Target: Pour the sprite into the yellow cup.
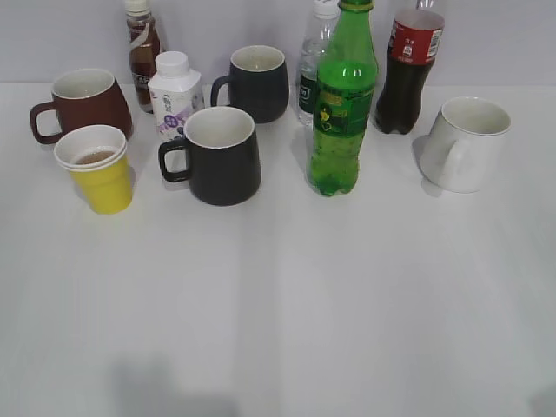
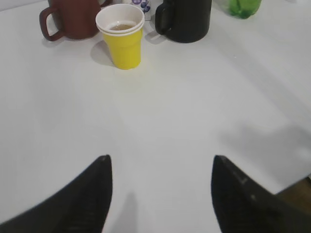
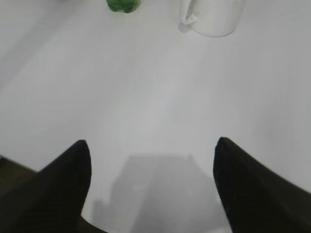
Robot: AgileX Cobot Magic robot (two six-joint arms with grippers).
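Note:
The sprite (image 1: pixel 342 104), a tall green bottle with a green cap, stands upright at the middle right of the table; its base shows in the left wrist view (image 2: pixel 244 7) and the right wrist view (image 3: pixel 123 5). The yellow cup (image 1: pixel 102 169) stands at the left with a little brownish liquid inside; it also shows in the left wrist view (image 2: pixel 122 36). My left gripper (image 2: pixel 160 162) is open and empty, well short of the cup. My right gripper (image 3: pixel 153 145) is open and empty, well short of the bottle. Neither gripper shows in the exterior view.
A brown-red mug (image 1: pixel 84 102) stands behind the yellow cup. A black mug (image 1: pixel 217 155), a second dark mug (image 1: pixel 256 81), a white mug (image 1: pixel 465 143), a cola bottle (image 1: pixel 410 65), a water bottle (image 1: pixel 314 61), a milk carton (image 1: pixel 174 91) and a brown drink bottle (image 1: pixel 142 48) stand nearby.

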